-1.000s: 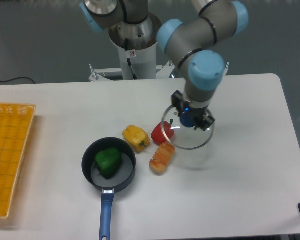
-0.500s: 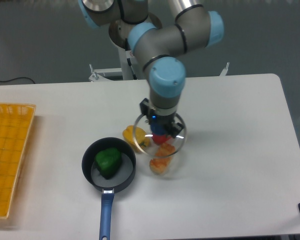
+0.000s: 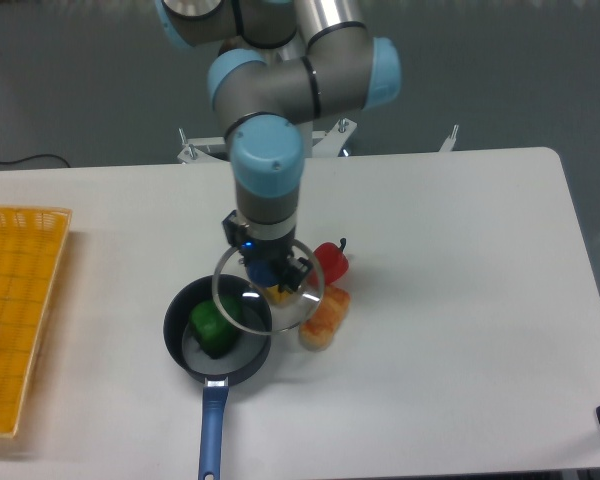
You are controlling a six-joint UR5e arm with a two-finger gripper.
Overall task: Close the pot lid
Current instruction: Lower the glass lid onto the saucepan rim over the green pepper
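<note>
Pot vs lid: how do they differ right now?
The pot is dark and opaque; the lid is clear glass with a thin metal rim. The pot sits on the table; the lid is held up by the end effector, overlapping only the pot's right side. The pot has a long blue handle and holds a green pepper; the lid holds nothing. Both are round and look similar in width.

Arm: bent downward from the rear base; wrist held vertical; claw (image 3: 265,272) pointed down, clamped on the lid (image 3: 267,287) knob.
</note>
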